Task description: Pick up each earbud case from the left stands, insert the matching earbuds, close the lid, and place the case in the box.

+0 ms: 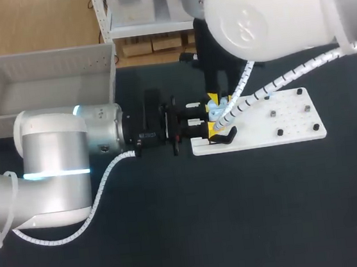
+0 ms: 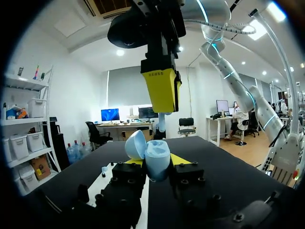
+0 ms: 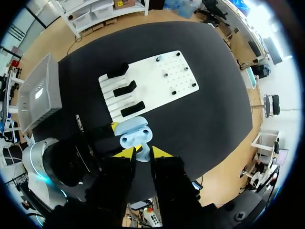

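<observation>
The open pale-blue case (image 2: 155, 162) sits gripped on both sides between the left gripper's (image 1: 211, 113) jaws, above the near edge of the white board (image 1: 286, 118). Directly over it, the right gripper (image 3: 142, 153) has its jaws narrowed on an earbud (image 2: 162, 121). The grey box (image 1: 3, 69) stands well apart at the table's far left.

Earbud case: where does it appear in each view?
Head view: case at the board's left edge.
Left wrist view: case gripped between its fingers, lid open.
Right wrist view: case ahead of its fingers and earbud, by the board.
Shared landmark: white board.
</observation>
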